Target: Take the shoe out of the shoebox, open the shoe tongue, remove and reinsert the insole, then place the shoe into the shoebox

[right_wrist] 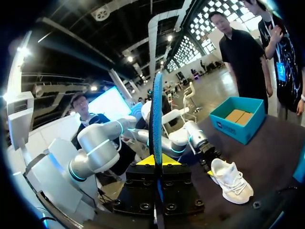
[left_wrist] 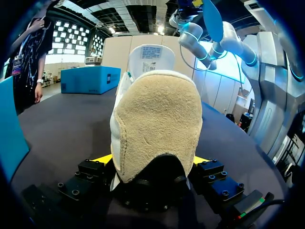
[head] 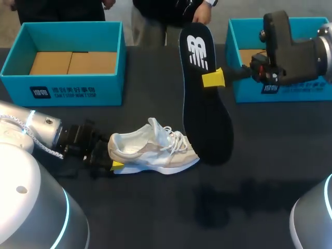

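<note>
1. The white shoe [head: 155, 150] lies on its sole on the dark worktop [head: 259, 171], heel toward the left arm; the left gripper [left_wrist: 151, 164] has its fingers closed on the heel, one yellow tip on each side of the tan heel patch.
2. The dark insole [head: 205, 114] is out of the shoe and held up in the air, its logo end uppermost; the right gripper [right_wrist: 156, 162] pinches it at one long edge, above its middle, with the fingers pressed against both faces.
3. In the right wrist view the insole stands edge-on between the fingers as a thin blue-dark strip; the shoe sits on the worktop ahead of them and well apart.
4. Two teal shoeboxes stand open at the far edge: the left shoebox [head: 62, 88] shows brown cardboard inside; the right shoebox [head: 306, 92] is partly covered by the right arm.
5. From above, only one yellow tip of each gripper shows; the other is hidden behind the heel or behind the insole.
6. The insole's lower end overlaps the shoe's toe in the head view; whether they touch cannot be told.
7. The left wrist view shows the heel and collar; the tongue's label is visible inside the shoe.
</note>
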`<state>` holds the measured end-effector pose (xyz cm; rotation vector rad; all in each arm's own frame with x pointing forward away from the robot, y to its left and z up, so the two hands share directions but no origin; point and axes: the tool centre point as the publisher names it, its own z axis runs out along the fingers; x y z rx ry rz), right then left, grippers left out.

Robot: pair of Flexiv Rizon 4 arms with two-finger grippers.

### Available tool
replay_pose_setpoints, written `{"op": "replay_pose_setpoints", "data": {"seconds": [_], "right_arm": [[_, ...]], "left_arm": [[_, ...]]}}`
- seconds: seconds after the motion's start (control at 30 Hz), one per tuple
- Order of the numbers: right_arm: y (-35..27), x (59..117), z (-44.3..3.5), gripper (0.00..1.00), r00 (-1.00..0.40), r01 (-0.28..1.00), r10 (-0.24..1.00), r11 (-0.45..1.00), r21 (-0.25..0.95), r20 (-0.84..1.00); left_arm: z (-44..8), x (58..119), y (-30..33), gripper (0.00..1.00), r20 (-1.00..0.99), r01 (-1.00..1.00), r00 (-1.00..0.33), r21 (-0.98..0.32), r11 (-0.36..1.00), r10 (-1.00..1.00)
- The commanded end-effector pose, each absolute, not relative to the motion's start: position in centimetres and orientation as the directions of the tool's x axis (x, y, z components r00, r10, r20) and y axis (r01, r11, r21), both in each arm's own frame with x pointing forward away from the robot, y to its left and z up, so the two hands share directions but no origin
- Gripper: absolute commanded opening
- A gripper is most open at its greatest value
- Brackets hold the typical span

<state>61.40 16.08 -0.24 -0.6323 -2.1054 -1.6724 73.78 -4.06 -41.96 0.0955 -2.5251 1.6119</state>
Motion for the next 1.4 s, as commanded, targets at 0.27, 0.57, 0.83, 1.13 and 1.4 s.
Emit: {"op": "replay_pose_setpoints", "data": {"seconds": [0.27,0.57,0.83,1.13,1.4], "right_arm": [[16.01,61.04,-0.43,0.00,-0.823,0.568,0.108,0.183,0.802,0.558],[16.01,61.04,-0.43,0.00,-0.823,0.568,0.108,0.183,0.802,0.558],[16.01,61.04,-0.43,0.00,-0.823,0.568,0.108,0.183,0.802,0.558],[16.01,61.04,-0.43,0.00,-0.823,0.568,0.108,0.183,0.802,0.558],[16.01,61.04,-0.43,0.00,-0.823,0.568,0.108,0.183,0.802,0.558]], "left_arm": [[-42.14,73.80,-4.07,0.00,0.155,-0.131,-0.988,-0.897,0.422,0.023],[-42.14,73.80,-4.07,0.00,0.155,-0.131,-0.988,-0.897,0.422,0.023],[-42.14,73.80,-4.07,0.00,0.155,-0.131,-0.988,-0.897,0.422,0.023],[-42.14,73.80,-4.07,0.07,0.155,-0.131,-0.988,-0.897,0.422,0.023],[-42.07,73.87,-4.07,1.00,0.154,-0.131,-0.988,-0.897,0.422,0.021]]}}
